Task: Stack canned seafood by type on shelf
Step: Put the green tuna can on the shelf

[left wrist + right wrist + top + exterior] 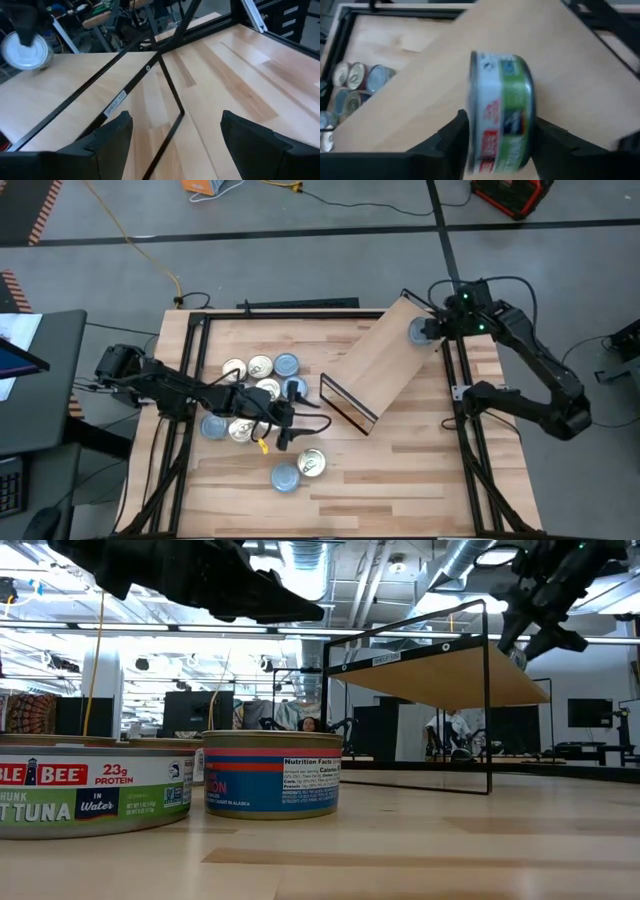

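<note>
Placing is the step in hand: the right gripper has its fingers either side of a tin on the shelf far end, grip uncertain, and next should let go and lift clear, while the left gripper, fingers apart, waits above the tins on the table.

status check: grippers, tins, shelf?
Right gripper at shelf far corner, fingers either side of a tin. Left gripper open, empty, over the tin cluster. Nothing in the way.
</note>
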{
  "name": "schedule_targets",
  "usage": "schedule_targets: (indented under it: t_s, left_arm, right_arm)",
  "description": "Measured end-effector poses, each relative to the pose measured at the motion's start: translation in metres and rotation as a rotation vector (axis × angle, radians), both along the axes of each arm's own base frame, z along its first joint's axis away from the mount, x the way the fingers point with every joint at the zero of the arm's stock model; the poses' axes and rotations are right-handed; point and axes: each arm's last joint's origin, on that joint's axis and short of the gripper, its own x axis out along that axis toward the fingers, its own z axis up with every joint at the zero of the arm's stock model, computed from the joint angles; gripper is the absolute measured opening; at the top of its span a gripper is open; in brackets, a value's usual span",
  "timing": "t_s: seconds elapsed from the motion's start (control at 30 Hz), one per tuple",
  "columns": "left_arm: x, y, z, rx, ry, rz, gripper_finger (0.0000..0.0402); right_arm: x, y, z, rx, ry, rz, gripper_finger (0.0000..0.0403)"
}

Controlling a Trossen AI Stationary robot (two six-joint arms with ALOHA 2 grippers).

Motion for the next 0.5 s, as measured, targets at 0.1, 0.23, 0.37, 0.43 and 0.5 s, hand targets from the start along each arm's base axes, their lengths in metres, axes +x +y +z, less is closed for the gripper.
schedule_targets:
  t_s: [0.1,0.23,0.37,0.43,0.5]
  left_arm:
    - [-0.002,0.001,0.003,0.05,-0.006,0.015,0.0293]
    - [-0.009,0.006,0.018,0.081,-0.053,0.024,0.0293]
    - [-0.017,0.016,0.031,0.056,-0.075,0.02,0.0293]
    - [-0.019,0.02,0.034,0.016,-0.082,-0.001,0.0293]
    - [-0.023,0.021,0.031,-0.007,-0.057,-0.012,0.0293]
  right_arm:
    - [-0.003,-0.002,-0.002,0.017,0.006,-0.02,0.0258]
    - [-0.004,-0.005,-0.001,-0.008,-0.001,-0.039,0.0283]
    - [-0.005,-0.007,0.0,-0.012,-0.003,-0.069,0.0287]
    - [-0.006,-0.007,0.0,-0.009,-0.001,-0.077,0.0286]
    - [-0.007,-0.006,0.004,-0.013,0.002,-0.073,0.0286]
